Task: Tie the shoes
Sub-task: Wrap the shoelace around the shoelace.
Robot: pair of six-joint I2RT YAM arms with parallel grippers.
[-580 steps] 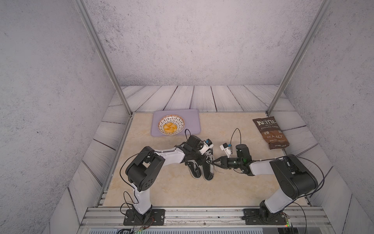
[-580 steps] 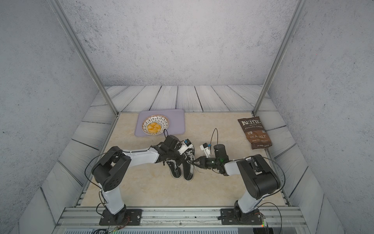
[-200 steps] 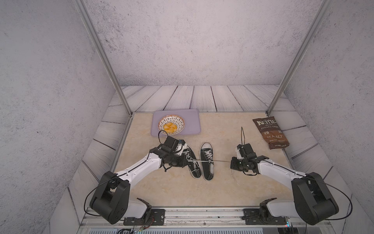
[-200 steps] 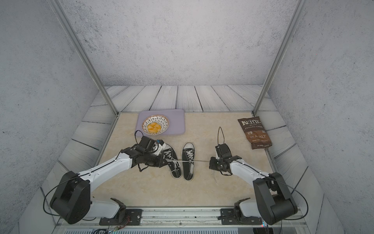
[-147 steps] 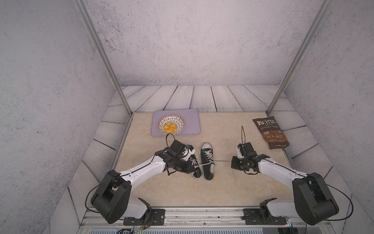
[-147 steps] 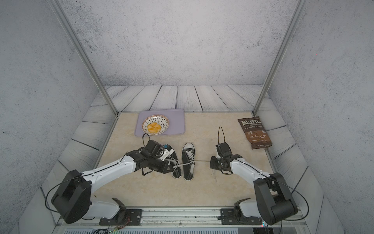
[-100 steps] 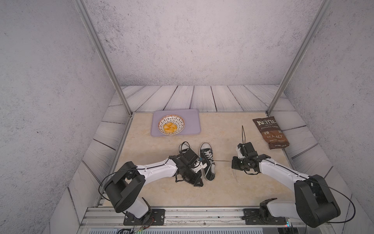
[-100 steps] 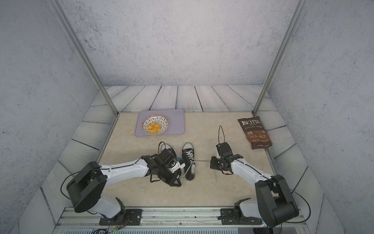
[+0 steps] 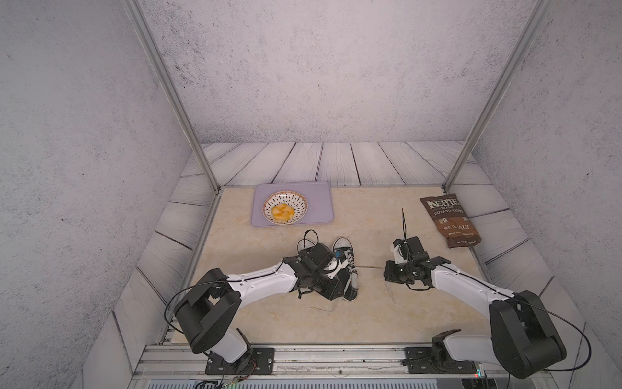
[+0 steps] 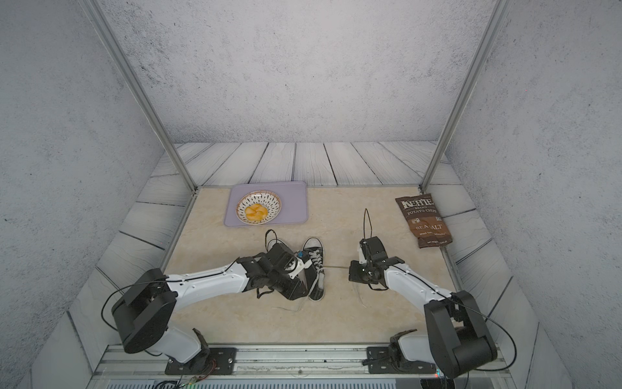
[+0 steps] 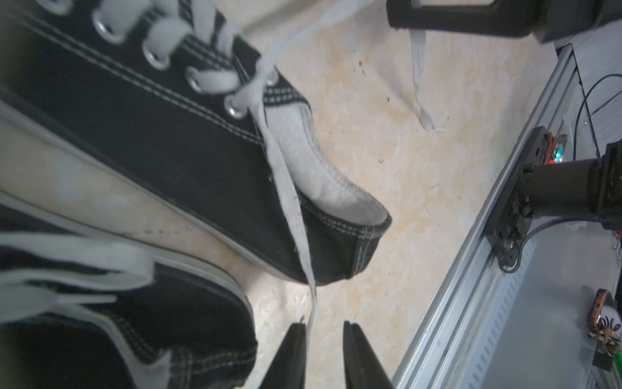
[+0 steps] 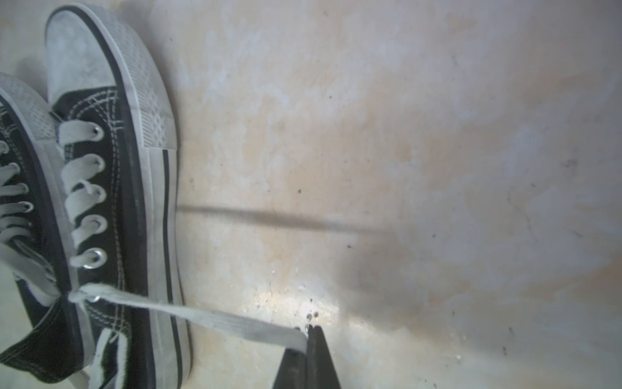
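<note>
A: Start at the right hand. What has it got?

B: Its fingers are pressed together partway along a white lace, which runs taut leftward to the top eyelets of the right one of the shoes.

A: And the left hand?

B: Fingers a little apart. The second strand of that shoe comes down past the heel and passes between them, brushing one, not pinched.

A: Where do the shoes sit?

B: Side by side, a narrow gap between them, in the middle of the bench, toes pointing far. The left hand is at their near heels; the right hand stands apart to the right.

A: Which step, then?

B: I judge the first crossing is drawn snug, with no bow yet. Next the left hand needs a firm pinch on its strand, near the shoe, to fold a loop, while the right holds tension without dragging the shoe.

A: What does one view give that another lacks?

B: Both top views mostly hide the left shoe under the left arm; the left wrist view shows both, and the gap between the fingers. Both wrist views show the small twist at the eyelet. The chip bag far right and the bowl far left appear only from above.
</note>
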